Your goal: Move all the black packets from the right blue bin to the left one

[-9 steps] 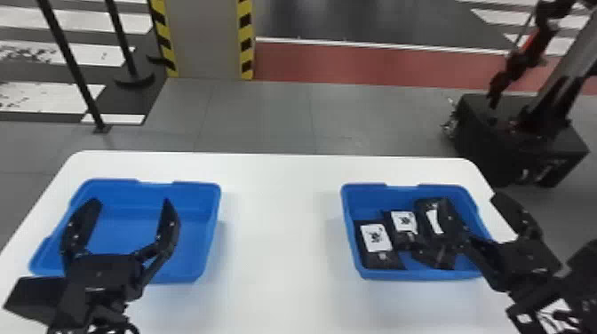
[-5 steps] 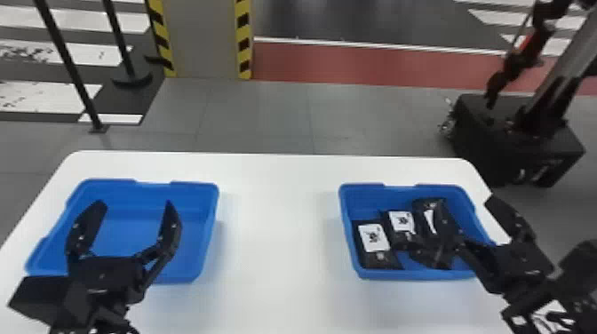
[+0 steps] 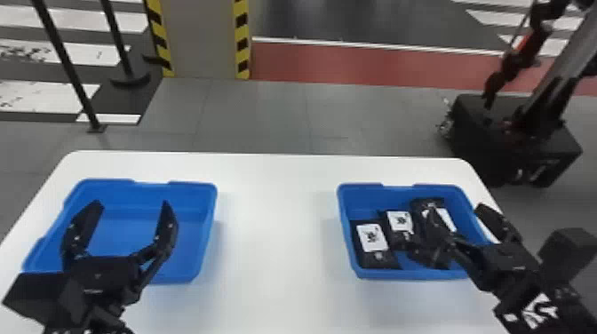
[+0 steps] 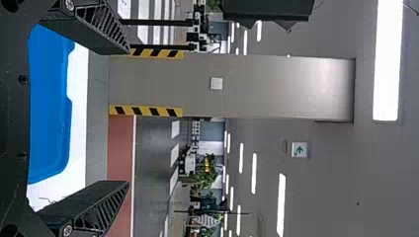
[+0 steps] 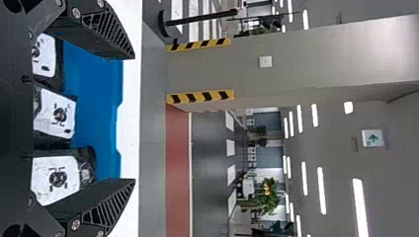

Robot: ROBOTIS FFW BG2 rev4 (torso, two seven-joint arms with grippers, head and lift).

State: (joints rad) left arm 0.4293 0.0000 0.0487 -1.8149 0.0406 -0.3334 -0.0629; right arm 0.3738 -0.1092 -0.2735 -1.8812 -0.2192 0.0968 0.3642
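Black packets [image 3: 374,242] near wide-open right gripper [image 3: 455,208]

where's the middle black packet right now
In the head view, the middle black packet lies in the right blue bin, on the robot's right, between the left packet and the right packet.

Rightmost black packet [image 3: 417,224] in the head view, partly hidden behind the right pincer [image 3: 455,208]

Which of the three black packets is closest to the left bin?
The leftmost packet in the head view, along the left side of the right bin; the middle packet and rightmost packet lie farther from the left bin.
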